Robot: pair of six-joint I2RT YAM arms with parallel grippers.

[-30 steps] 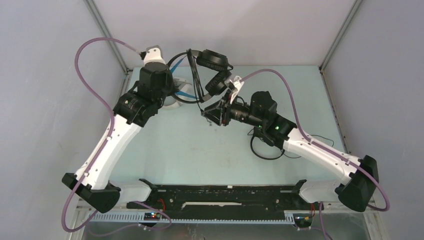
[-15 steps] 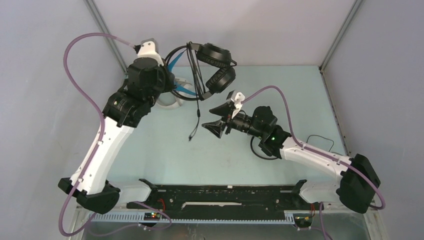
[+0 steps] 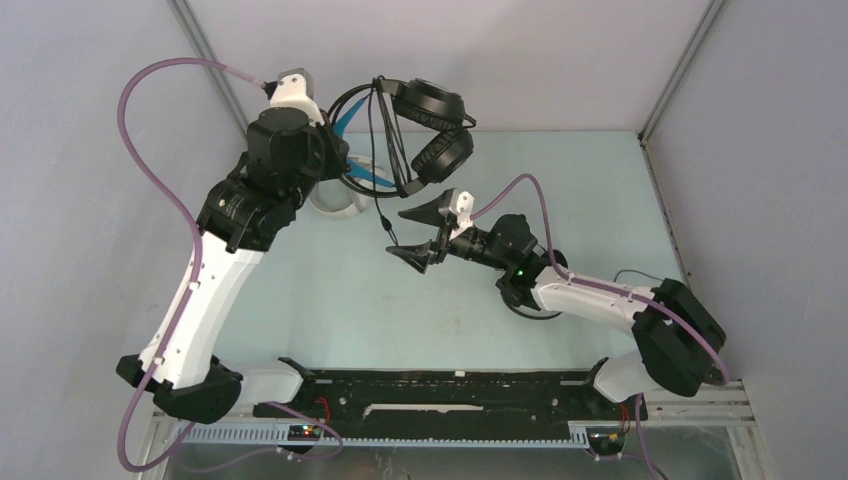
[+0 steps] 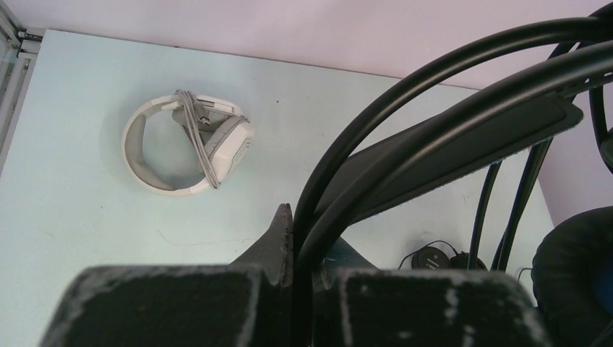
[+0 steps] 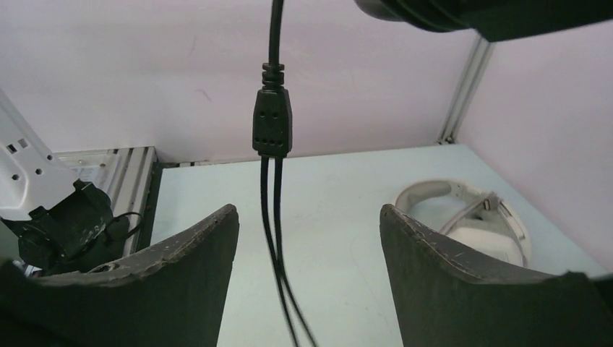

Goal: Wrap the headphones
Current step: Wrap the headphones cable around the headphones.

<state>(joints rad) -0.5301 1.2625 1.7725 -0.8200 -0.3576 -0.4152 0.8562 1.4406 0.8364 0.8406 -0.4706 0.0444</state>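
My left gripper [image 4: 307, 246] is shut on the headband of the black headphones [image 3: 432, 120], the pair with the blue lining, and holds them above the table's back. Their cable [image 3: 385, 140] is looped round the headband, and its end hangs down. In the right wrist view that cable's splitter [image 5: 272, 123] and its two thin strands hang between the fingers of my right gripper [image 5: 309, 217], which is open and touches neither strand. The white-grey headphones [image 4: 188, 144] lie on the table with their grey cable wrapped round them. The slim black headphones [image 3: 530, 300] lie under my right arm.
The enclosure's back wall and its corner posts [image 3: 675, 70] stand close behind the raised headphones. A thin black cable [image 3: 640, 275] trails on the table at the right. The arms' black base rail [image 3: 450, 385] runs along the near edge.
My right gripper opened, let go of the cable and turned; the cable end now hangs between its fingers. My left arm raised the black headphones slightly.
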